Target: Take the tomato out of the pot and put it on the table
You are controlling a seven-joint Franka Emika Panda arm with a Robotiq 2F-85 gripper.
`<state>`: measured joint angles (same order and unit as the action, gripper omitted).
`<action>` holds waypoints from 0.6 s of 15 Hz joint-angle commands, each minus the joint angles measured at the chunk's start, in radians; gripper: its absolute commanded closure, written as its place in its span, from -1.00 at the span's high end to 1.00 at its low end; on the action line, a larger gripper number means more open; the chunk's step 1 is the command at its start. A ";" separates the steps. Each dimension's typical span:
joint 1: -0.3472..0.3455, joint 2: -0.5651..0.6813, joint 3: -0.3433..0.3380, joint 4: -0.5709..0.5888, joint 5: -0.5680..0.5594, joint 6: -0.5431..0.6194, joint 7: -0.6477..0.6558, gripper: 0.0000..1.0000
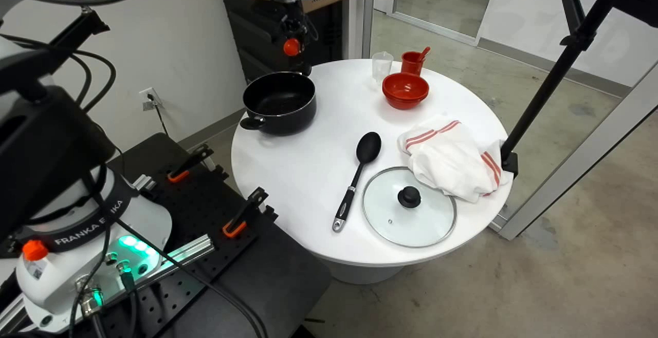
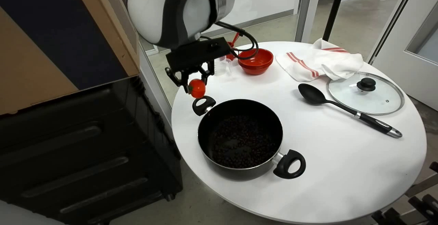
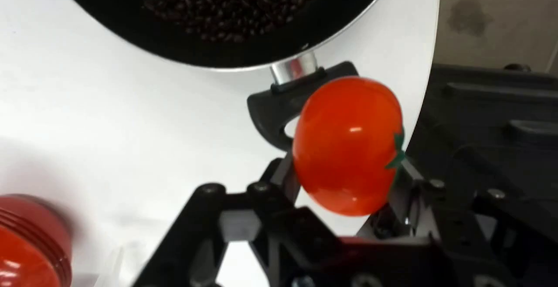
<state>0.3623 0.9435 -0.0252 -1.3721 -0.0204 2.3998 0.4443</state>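
Observation:
The tomato (image 2: 197, 89) is a round red-orange ball with a green leaf mark. My gripper (image 2: 196, 84) is shut on it, one finger on each side, as the wrist view (image 3: 346, 175) also shows. The tomato (image 1: 291, 47) hangs in the air outside the pot. In the wrist view, the tomato (image 3: 348, 147) covers part of the pot's near side handle. The black pot (image 2: 239, 174) stands on the white round table (image 2: 342, 163) with dark beans (image 2: 243, 141) inside. The pot also shows in an exterior view (image 1: 290, 122) and partly in the wrist view (image 3: 353, 16).
Stacked red bowls (image 1: 405, 94), a red cup (image 1: 411, 64) and a clear cup (image 1: 382, 66) stand at the table's back. A towel (image 1: 447, 161), a black spoon (image 1: 368, 148) and a glass lid (image 1: 411, 225) lie on the table. A black cabinet (image 2: 85, 156) stands beside the table's edge.

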 commanded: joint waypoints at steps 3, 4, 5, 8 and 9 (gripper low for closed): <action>-0.038 0.057 -0.050 0.168 0.002 -0.050 0.079 -0.52; -0.046 0.064 -0.062 0.185 0.001 -0.052 0.095 -0.52; -0.054 0.075 -0.074 0.200 -0.001 -0.053 0.106 -0.52; -0.077 0.107 -0.108 0.220 -0.011 -0.039 0.132 -0.52; -0.087 0.120 -0.117 0.225 -0.011 -0.031 0.140 -0.52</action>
<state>0.2908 1.0022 -0.1159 -1.2177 -0.0221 2.3785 0.5418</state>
